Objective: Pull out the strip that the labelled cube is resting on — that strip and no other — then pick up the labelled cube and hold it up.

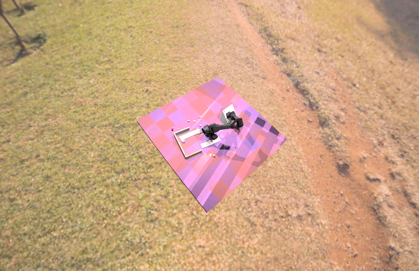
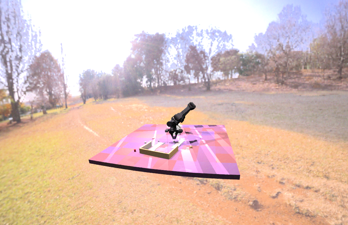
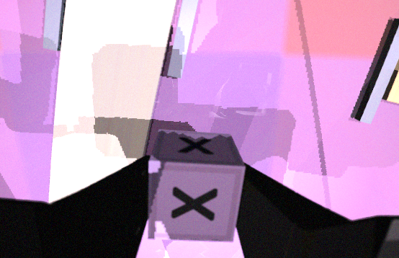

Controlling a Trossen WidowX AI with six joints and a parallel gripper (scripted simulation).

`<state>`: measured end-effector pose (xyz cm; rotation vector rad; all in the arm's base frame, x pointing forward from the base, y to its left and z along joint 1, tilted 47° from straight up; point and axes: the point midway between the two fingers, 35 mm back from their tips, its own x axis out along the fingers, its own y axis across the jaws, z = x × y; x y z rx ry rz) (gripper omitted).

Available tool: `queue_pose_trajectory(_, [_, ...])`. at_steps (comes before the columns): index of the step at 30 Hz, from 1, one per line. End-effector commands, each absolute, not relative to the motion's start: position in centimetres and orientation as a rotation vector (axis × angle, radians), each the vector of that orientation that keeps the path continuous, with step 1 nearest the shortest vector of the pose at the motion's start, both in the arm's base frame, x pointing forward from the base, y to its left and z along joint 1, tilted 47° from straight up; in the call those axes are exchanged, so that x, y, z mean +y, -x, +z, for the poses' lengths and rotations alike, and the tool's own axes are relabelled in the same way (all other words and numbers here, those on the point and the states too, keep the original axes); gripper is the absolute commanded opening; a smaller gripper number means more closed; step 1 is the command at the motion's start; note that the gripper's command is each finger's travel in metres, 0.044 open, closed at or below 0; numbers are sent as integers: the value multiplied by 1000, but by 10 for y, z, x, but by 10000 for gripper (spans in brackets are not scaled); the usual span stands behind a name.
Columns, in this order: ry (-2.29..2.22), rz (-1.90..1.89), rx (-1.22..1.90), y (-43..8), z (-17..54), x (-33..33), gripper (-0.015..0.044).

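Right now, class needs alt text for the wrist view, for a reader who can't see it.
A cube marked with black X's is clamped between the gripper's two dark fingers. Beyond it, a broad white strip lies on a pink and purple patterned surface.

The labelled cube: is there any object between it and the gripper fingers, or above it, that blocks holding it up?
Nothing visible is in the way. The gripper is shut directly on the labelled cube, and no object shows above the cube except the arm itself.
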<state>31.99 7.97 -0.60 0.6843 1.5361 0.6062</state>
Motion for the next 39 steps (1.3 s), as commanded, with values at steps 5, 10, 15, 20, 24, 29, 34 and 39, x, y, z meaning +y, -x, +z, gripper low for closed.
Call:
queue_pose_trajectory(5, [-678, 606, 1542, -297, -10, 78, 0])
queue_pose_trajectory(10, [-677, 605, 1542, -298, 4, 62, 0])
queue_pose_trajectory(15, [-677, 605, 1542, -298, 15, 51, 0])
queue_pose_trajectory(20, [-677, 605, 1542, -298, 15, 51, 0])
queue_pose_trajectory(24, [-677, 605, 1542, -298, 15, 51, 0])
queue_pose_trajectory(29, [-677, 605, 1542, -298, 15, 51, 0])
queue_pose_trajectory(34, [-677, 605, 1542, -298, 15, 51, 0])
queue_pose_trajectory(39, [-677, 605, 1542, -298, 15, 51, 0])
